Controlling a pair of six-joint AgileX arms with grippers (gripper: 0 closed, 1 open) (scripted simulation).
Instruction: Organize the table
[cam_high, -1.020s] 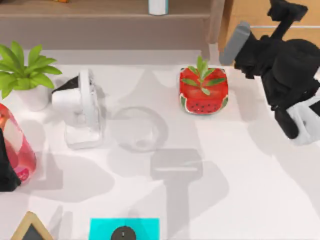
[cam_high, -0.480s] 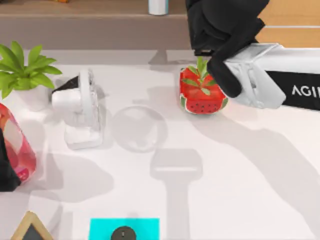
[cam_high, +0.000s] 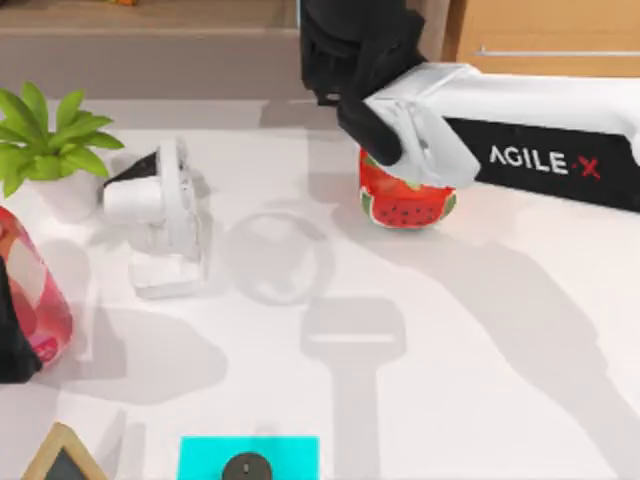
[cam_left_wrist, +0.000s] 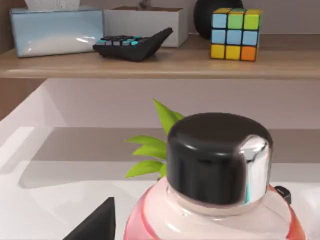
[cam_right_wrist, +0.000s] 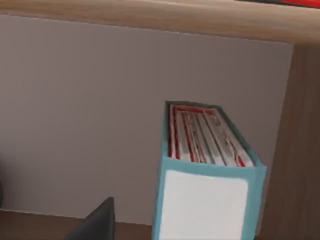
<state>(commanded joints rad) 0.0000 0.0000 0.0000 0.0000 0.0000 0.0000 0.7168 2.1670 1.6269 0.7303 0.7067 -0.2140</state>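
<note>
1. Right hand (cam_high: 345, 50): black, up at the far edge of the bench (cam_high: 480, 380), poked in toward the brown shelf (cam_high: 150, 45); cannot tell how far open.
2. Beneath and in front of that hand: the white bench, spread wide, bearing a watermelon-painted pot (cam_high: 405, 205) just under the forearm.
3. Readable on the right arm: "AGILE·X".
4. Left hand (cam_high: 15, 340): at the bench's left edge beside a pink bottle (cam_high: 30, 290), black-capped; grip impossible to judge.
</note>
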